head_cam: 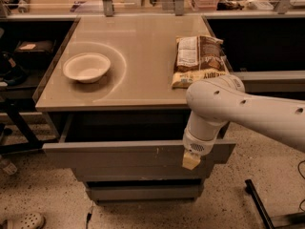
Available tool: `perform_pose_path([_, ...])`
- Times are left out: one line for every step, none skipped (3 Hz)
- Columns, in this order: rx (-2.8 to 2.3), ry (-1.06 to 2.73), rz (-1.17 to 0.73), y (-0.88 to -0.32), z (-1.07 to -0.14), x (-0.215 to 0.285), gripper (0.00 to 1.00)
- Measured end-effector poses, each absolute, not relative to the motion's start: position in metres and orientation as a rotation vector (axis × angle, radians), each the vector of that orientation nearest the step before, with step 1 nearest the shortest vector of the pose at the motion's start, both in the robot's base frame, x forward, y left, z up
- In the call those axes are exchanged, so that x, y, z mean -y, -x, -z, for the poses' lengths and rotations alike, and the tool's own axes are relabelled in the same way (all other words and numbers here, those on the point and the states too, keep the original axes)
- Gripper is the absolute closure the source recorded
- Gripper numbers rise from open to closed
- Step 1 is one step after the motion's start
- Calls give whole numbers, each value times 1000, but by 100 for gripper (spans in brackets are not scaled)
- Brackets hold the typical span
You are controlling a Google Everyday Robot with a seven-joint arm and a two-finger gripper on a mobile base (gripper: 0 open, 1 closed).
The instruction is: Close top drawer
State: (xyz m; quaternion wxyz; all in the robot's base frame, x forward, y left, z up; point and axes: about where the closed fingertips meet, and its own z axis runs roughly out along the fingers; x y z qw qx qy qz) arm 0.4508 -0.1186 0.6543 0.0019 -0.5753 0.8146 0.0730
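Grey-fronted and wide, sitting pulled out from under the table [143, 87]: the top drawer [114, 155], showing a dark open gap between its front panel and the table's edge. Carrying small pale scratches right of centre on that plain, handle-less front. Sitting below it and set further back, a narrower grey drawer front [143, 192].

Stretching leftward and slightly upward from the right edge of the camera view, a thick white arm [257, 111]. Bending at a rounded elbow just in front of the table's near right corner, then turning steeply downward through a short white wrist. Ending in the gripper [191, 160], pointing down with its tan tip overlapping the top drawer's front panel, right of centre and just beside the scratches. Looking pressed against the panel, though not giving away actual contact from this angle. Hiding its own opening behind the wrist: cannot tell whether spread or closed.

Resting on the table left of centre, a shallow white bowl [86, 67]. Lying near the right edge, a brown and white snack bag [198, 56], its near end sitting just behind the elbow. Spreading beneath everything, a speckled floor [43, 194], with a pale perforated shoe [24, 221] lying at the bottom left.
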Motion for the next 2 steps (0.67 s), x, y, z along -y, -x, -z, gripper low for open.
perform_pose_path([-2556, 1805, -229, -451, -654, 119, 13])
perform_pose_path([-2556, 1805, -229, -451, -654, 119, 0])
